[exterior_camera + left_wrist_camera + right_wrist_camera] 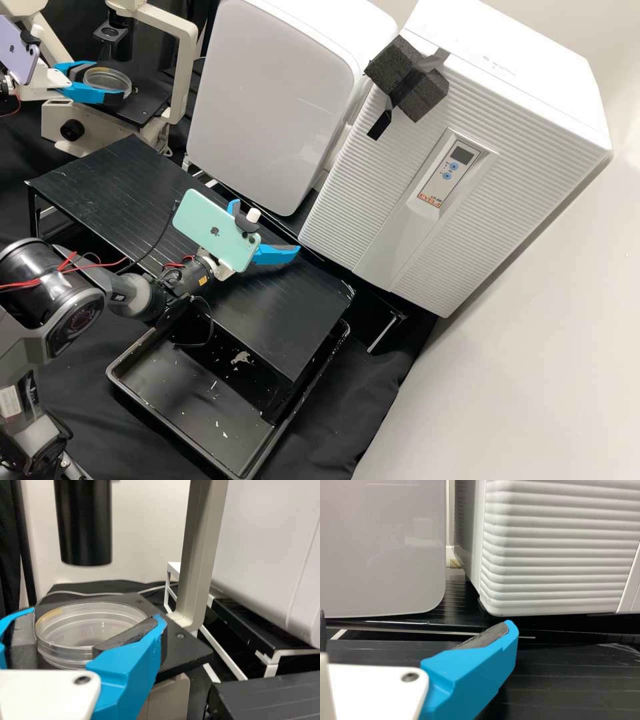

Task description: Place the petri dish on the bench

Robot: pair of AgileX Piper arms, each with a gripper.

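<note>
I have the petri dish [65,647] clasped in my left gripper [96,616] by the far-left microscope [185,73]; bench [287,327] placement remains; right gripper [267,226] wide.

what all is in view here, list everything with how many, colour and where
petri dish: 1, clear, over the microscope stage
microscope: 1, cream and black, upper left
smooth-fronted box: 1, white, upper middle
ribbed cabinet: 1, white, right of the box
foam block: 1, dark grey, taped to the cabinet
bench: 1, black, centre
tray: 1, black, partly under the bench
cloth: black, around the tray
phones: 2, lilac and mint, one by each gripper
left gripper: 1, white and blue, holding the dish
right gripper: 1, white and blue, above the bench
</note>
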